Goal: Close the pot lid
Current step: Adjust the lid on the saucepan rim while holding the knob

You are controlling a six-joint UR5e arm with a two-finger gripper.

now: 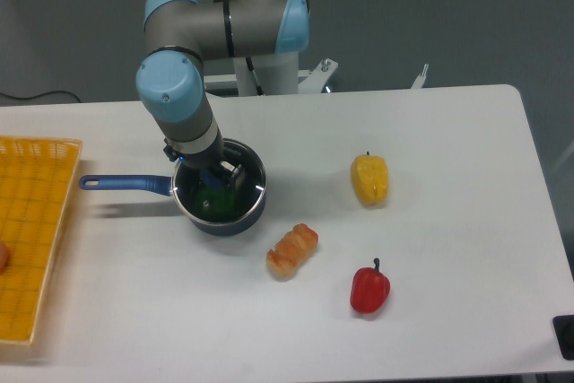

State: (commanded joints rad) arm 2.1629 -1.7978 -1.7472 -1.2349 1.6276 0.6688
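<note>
Pot [240,214] sits on the white table [430,239] left of frame centre, directly beneath the arm [184,96]. Its long blue handle [126,184] runs almost level toward the left edge of the frame, so the pot's long axis lies left to right, with the handle tip just short of the yellow basket [36,239]. Lid [251,172] lies flat on the pot's rim, its thin metal edge following the rim all round; through the glass a green object [215,203] is visible inside the pot, identity not discernible. Gripper [218,175] points down over the lid's middle, its fingers [235,170] standing either side of the dark blue knob; whether they clamp the knob or stand clear of it cannot be told from this view. The basket occupies the left edge of the frame, mesh floor visible, and a small reddish object [3,257] shows at the frame's border inside it, cut off by the edge. Elsewhere on the table: a yellow pepper [369,178] right of centre, a red pepper [369,288] below it toward lower right, and an orange bread-like piece [291,250] just below and right of the pot, apart from it.
</note>
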